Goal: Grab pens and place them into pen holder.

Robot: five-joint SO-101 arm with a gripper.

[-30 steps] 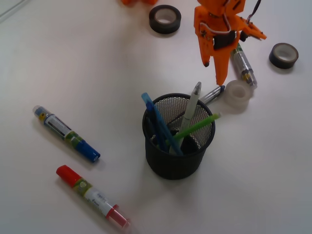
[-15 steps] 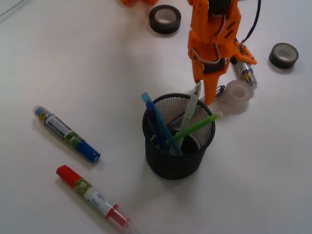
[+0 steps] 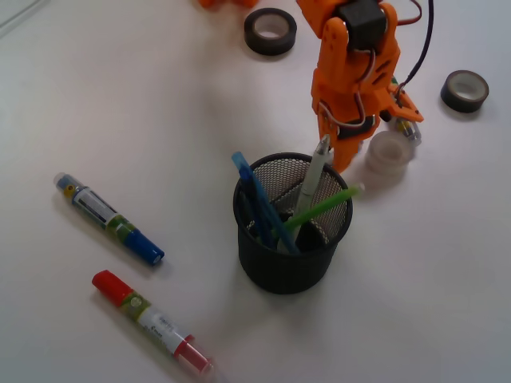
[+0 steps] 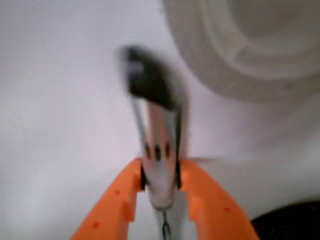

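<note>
- Since the earlier pictures the gripper (image 3: 345, 156) has been brought down and towards the holder (image 3: 292, 231), and the silver pen (image 4: 155, 145) that lay bare on the table (image 3: 160, 104) is now hidden behind it in the front view.
- Nearest the front camera, a red-capped marker (image 3: 150, 321) is seen lying on the table, with a blue-capped marker (image 3: 108, 219) just beyond it.
- In the holder four pens are held: the blue pen (image 3: 263, 203), a dark pen (image 3: 249, 209) beside it, the green pen (image 3: 322, 206) and the white pen (image 3: 313, 175), all leaning on the rim.
- Just behind the holder, the silver pen is pinched between the orange fingers (image 4: 200, 195), as shown by the wrist view; its dark tip is blurred.
- A white tape roll (image 3: 386, 156) is set just beside the gripper.
- Farthest off, two dark tape rolls (image 3: 270, 30) (image 3: 465, 89) are placed well apart.
</note>
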